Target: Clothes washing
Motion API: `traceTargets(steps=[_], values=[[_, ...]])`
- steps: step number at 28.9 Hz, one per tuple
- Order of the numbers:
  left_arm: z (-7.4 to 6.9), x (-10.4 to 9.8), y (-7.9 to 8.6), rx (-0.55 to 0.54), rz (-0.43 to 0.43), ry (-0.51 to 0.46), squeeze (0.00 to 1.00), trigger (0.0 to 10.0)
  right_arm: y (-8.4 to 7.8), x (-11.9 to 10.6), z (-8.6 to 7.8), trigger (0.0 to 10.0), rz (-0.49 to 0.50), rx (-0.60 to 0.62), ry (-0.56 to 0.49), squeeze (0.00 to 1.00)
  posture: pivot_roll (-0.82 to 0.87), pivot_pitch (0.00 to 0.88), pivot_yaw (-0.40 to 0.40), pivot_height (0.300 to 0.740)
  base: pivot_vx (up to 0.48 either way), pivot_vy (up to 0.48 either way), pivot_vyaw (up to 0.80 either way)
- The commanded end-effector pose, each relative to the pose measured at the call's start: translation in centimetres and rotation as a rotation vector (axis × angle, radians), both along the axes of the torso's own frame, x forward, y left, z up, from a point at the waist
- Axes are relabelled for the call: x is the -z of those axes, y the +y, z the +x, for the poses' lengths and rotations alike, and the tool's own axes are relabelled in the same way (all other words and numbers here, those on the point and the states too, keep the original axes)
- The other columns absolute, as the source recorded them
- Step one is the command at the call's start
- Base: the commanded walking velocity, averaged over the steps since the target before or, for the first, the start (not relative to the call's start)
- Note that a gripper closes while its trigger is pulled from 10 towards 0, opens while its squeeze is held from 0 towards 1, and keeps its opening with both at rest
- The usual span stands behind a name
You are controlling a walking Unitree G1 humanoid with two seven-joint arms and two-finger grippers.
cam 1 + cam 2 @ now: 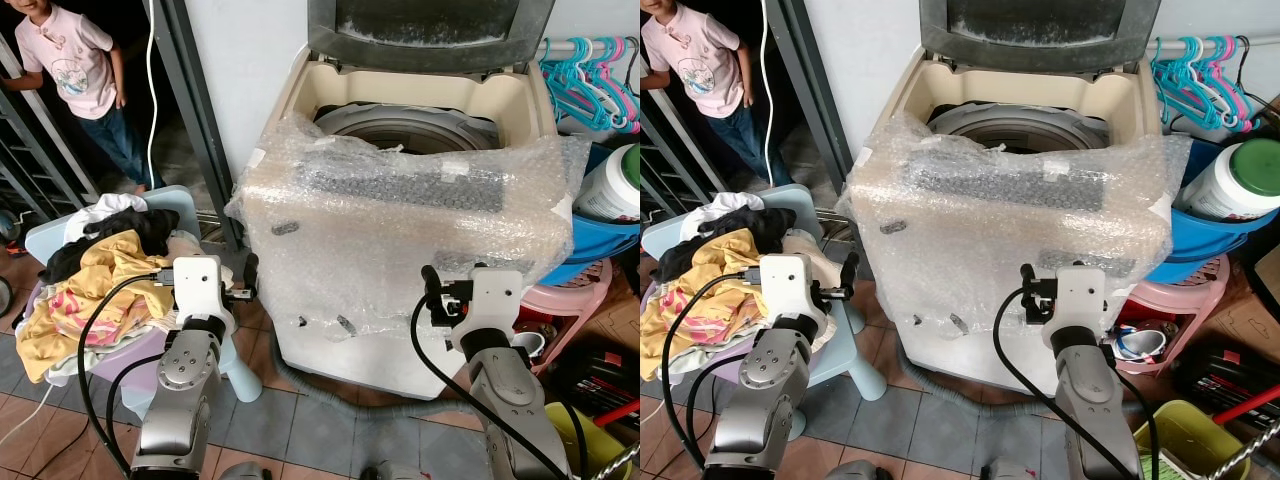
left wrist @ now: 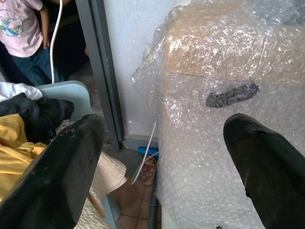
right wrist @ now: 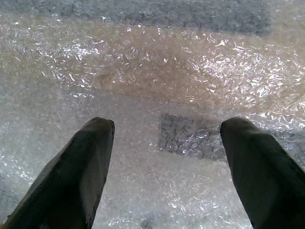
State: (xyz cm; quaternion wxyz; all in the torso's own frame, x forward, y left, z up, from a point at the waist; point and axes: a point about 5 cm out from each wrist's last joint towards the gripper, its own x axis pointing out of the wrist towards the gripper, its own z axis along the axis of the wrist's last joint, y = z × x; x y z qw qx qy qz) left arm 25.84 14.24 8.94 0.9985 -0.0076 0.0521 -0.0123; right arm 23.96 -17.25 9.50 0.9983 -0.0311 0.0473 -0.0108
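A beige top-load washing machine (image 1: 330, 85) stands ahead with its lid (image 1: 430, 25) raised and the drum opening (image 1: 410, 125) showing. Bubble wrap (image 1: 400, 230) covers its front and control panel. To the left, a pile of clothes (image 1: 100, 280), yellow, black and white, lies on a light blue child's chair (image 1: 180, 205). My left gripper (image 2: 164, 126) is open and holds nothing, low between the pile and the machine's left corner. My right gripper (image 3: 169, 125) is also open and holds nothing, close to the wrapped front of the machine.
A person (image 1: 70, 60) in a pink shirt stands at the back left beyond a dark door frame (image 1: 195, 110). Right of the machine are plastic hangers (image 1: 590, 85), a blue basin (image 1: 600, 245) with a green-lidded tub (image 1: 615, 185), a pink stool (image 1: 570, 300) and a yellow bucket (image 1: 580, 430).
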Motion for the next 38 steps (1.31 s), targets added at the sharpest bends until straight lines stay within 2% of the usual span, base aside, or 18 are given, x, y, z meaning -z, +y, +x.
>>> traceTargets(steps=[1,6,7,8,9,17,20,22,25,30,33,38], values=[[0.0,-0.3,0.1,-0.002,0.009,-0.010,0.00,10.0,0.2,-0.5,0.0,10.0,-0.005,-0.001,-0.016,0.00,-0.07,0.000,0.055,0.740,0.000,0.000,0.00],[0.0,-0.3,0.1,-0.002,0.009,-0.010,0.00,10.0,0.2,-0.5,0.0,10.0,-0.005,-0.001,-0.016,0.00,-0.07,0.000,0.055,0.740,0.000,0.000,0.00],[0.0,-0.3,0.2,-0.002,0.009,-0.010,0.00,10.0,0.2,-0.4,-0.1,10.0,-0.010,0.002,-0.002,0.00,0.00,0.000,0.000,0.740,0.000,0.000,0.00],[-0.6,1.0,0.2,0.039,0.018,0.041,0.00,10.0,-0.7,0.6,0.7,10.0,0.008,0.060,0.042,0.00,-0.06,0.000,0.049,0.740,0.000,0.000,0.00],[-0.8,1.5,0.3,0.054,0.021,0.063,0.00,10.0,-1.1,1.0,1.0,10.0,0.028,0.076,0.050,0.00,-0.06,0.000,0.043,0.740,0.000,0.000,0.00],[0.5,1.4,0.2,0.021,0.052,0.016,0.00,10.0,-1.4,0.9,1.7,10.0,0.012,0.042,0.054,0.00,-0.05,0.000,-0.005,0.740,0.000,0.000,0.00],[0.4,0.9,-0.1,0.014,0.028,0.005,0.00,10.0,-1.4,1.0,2.0,10.0,-0.003,0.034,0.063,0.00,-0.03,0.000,-0.014,0.740,0.000,0.000,0.00],[-0.9,1.7,0.2,0.028,0.043,0.033,0.00,10.0,-0.9,1.3,1.9,10.0,-0.095,0.036,0.068,0.00,-0.04,0.000,-0.002,0.740,0.000,0.000,0.00],[-1.7,2.3,0.3,0.045,0.050,0.059,0.00,10.0,-0.6,1.3,1.5,10.0,-0.100,0.025,0.051,0.00,-0.04,0.000,0.002,0.740,0.000,0.000,0.00],[-2.0,2.7,0.7,0.033,0.051,0.059,0.00,10.0,-1.1,1.4,0.8,10.0,-0.118,0.054,0.040,0.00,-0.03,0.000,-0.013,0.740,0.000,0.000,0.00],[-2.3,2.8,0.7,0.018,0.042,0.065,0.00,10.0,-1.3,1.6,0.6,10.0,-0.110,0.007,0.080,0.00,-0.03,0.000,-0.021,0.740,0.000,0.000,0.00],[-2.1,2.7,0.4,0.021,0.032,0.082,0.00,10.0,-0.7,1.2,1.1,10.0,-0.086,-0.024,0.051,0.00,-0.02,0.000,-0.018,0.740,0.000,0.352,0.00]])
